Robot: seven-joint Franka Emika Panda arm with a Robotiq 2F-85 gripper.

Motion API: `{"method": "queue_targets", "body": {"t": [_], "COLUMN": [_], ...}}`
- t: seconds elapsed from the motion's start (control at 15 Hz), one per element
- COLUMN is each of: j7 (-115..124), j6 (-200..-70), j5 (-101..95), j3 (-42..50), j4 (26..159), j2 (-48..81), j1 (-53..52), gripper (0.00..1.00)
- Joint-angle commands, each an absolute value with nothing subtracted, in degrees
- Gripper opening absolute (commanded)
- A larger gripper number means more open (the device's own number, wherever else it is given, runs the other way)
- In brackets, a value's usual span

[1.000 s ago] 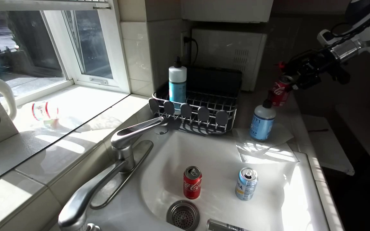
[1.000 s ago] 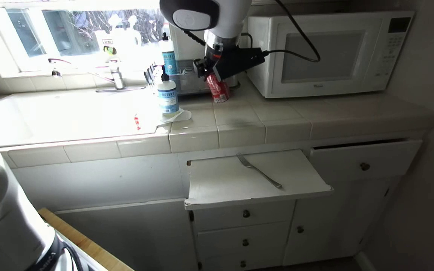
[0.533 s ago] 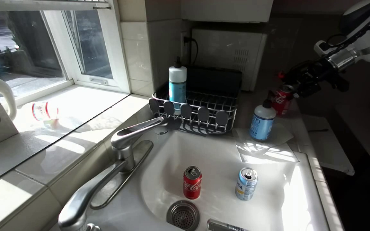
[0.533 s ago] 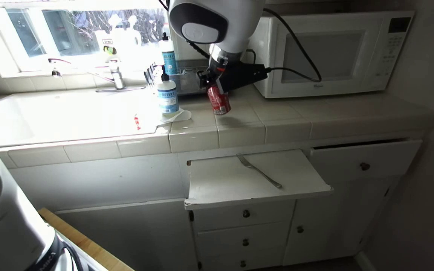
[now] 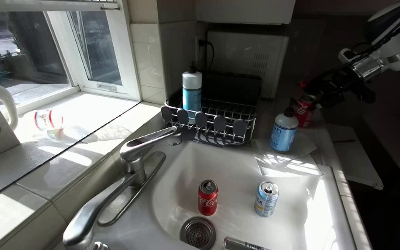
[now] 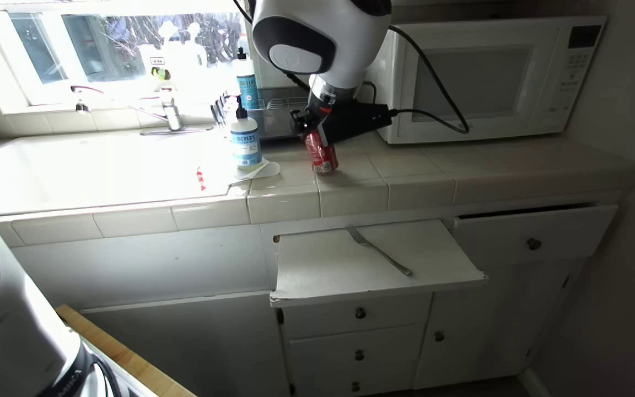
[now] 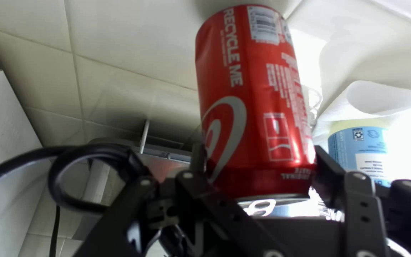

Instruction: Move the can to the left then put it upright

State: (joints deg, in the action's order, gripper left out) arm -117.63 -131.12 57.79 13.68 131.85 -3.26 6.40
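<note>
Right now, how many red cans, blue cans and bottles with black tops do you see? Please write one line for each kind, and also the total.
Red cans: 2 (held can, sink can)
Blue can: 1
Black-topped bottles: 2 (front bottle, rear bottle)
Total: 5, leaving out a silver thing, cut off at the picture edge

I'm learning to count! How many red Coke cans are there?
2: the held can in the gripper, and the standing can in the sink near the drain. Glare or the picture edge may hide more.
</note>
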Motion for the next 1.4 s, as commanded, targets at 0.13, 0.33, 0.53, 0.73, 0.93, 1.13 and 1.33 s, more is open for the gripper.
{"method": "queue_targets", "body": {"t": [0.13, 0.33, 0.53, 0.73, 0.93, 1.13, 1.33], "j7": [-123.3, -124.5, -124.8, -124.9, -124.6, -124.2, -123.0], "j6": [-128.4, -127.8, -127.5, -127.5, -127.8, -128.1, -129.4], "j5": [63.1, 64.1, 64.6, 64.8, 65.0, 64.4, 62.3], "j3": [13.4, 13.4, 13.4, 13.3, 13.2, 13.0, 12.5], "j4": [131.4, 131.4, 131.3, 131.3, 131.2, 131.3, 131.5], "j2": [-2.5, -2.1, -1.5, -1.0, -0.8, -0.9, -2.0], "j1": [8.7, 9.3, 9.8, 10.0, 10.1, 10.0, 9.8], "gripper": [0.46, 0.46, 0.46, 0.46, 0.93, 1.00, 1.00]}}
